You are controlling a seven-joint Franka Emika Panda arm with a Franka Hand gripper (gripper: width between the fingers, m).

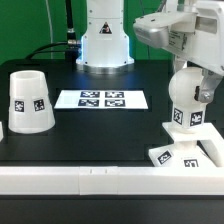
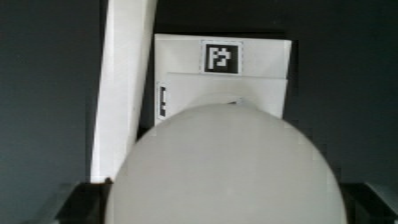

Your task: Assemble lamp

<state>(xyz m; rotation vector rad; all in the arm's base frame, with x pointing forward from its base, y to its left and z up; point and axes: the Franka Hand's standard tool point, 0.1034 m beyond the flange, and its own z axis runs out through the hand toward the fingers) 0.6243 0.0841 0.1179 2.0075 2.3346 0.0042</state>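
The gripper (image 1: 188, 80) is shut on the round head of the white bulb (image 1: 186, 100) and holds it upright at the exterior view's right. The bulb's tagged lower end is over the flat square base (image 1: 190, 155), at or just above its socket; I cannot tell whether they touch. In the wrist view the bulb's head (image 2: 222, 160) fills the space between the dark fingers of the gripper (image 2: 217, 208), and the base (image 2: 222, 75) with two tags shows beyond it. The tapered shade (image 1: 30, 102) stands alone at the exterior view's left, wide end down.
The marker board (image 1: 101, 99) lies flat in the middle of the black table. A white rail (image 1: 60, 180) runs along the table's front edge and also shows in the wrist view (image 2: 125, 90) beside the base. The arm's white pedestal (image 1: 105, 40) stands at the back.
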